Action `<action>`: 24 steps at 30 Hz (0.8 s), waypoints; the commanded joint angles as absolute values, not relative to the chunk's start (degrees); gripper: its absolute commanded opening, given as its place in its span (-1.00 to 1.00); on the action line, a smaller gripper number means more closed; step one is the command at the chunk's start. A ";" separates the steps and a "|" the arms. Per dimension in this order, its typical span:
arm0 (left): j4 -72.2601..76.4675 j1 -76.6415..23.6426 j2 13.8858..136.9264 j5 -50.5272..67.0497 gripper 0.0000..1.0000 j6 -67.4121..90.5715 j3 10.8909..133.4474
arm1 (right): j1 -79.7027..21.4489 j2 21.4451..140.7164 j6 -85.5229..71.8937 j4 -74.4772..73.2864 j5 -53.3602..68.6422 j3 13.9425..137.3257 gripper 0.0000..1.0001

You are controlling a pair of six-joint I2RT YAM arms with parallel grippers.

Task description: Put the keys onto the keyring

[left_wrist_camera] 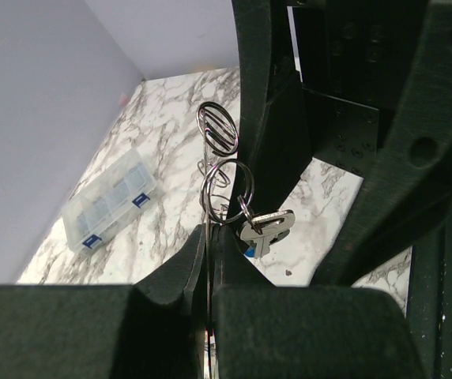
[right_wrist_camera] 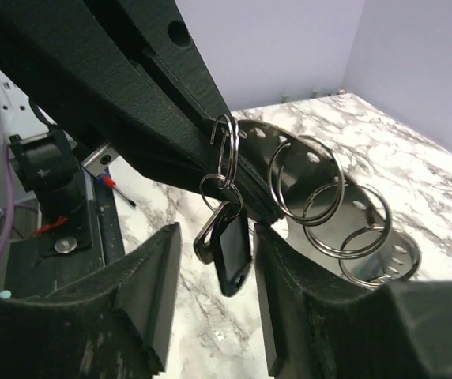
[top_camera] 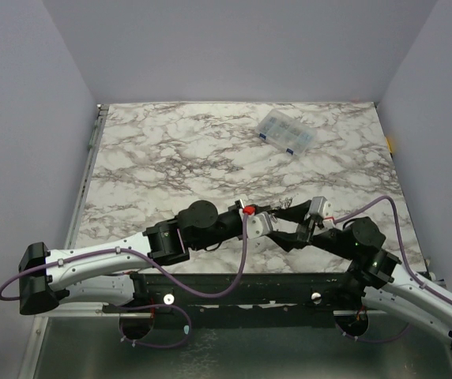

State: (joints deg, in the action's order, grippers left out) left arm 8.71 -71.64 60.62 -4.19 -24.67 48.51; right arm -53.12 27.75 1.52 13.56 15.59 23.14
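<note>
My left gripper (left_wrist_camera: 209, 237) is shut on the thin metal edge of the keyring (left_wrist_camera: 227, 185), a cluster of grey hoops held above the marble table (top_camera: 171, 158). A silver key (left_wrist_camera: 267, 229) with a bit of blue behind it hangs from a small ring beside the jaws. In the right wrist view, a black-rimmed oval tag (right_wrist_camera: 232, 253) and a silver key (right_wrist_camera: 205, 237) hang from a small ring on the keyring (right_wrist_camera: 226, 146). My right gripper (right_wrist_camera: 216, 237) is open, its fingers either side of the tag without touching it. Both grippers meet near the table's front middle (top_camera: 289, 221).
A clear plastic compartment box (top_camera: 287, 132) lies at the back right of the table; it also shows in the left wrist view (left_wrist_camera: 107, 201). More steel hoops (right_wrist_camera: 340, 213) hang on a perforated metal strip to the right of my right gripper.
</note>
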 commanded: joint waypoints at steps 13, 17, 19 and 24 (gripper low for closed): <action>12.88 -71.83 60.47 -6.01 -1.00 -25.93 50.30 | -53.00 29.00 -1.90 20.31 15.72 21.86 -0.72; 12.85 -71.85 60.16 -6.77 -1.00 -26.37 49.73 | -53.00 28.98 -3.63 16.31 14.63 23.95 -0.98; 12.68 -71.84 59.93 -7.44 -1.00 -26.97 49.30 | -53.00 29.00 -4.30 11.67 14.93 26.45 -0.99; 13.22 -71.76 59.25 -9.85 -1.00 -28.56 46.95 | -53.00 30.35 -6.80 -3.07 16.74 34.96 -0.99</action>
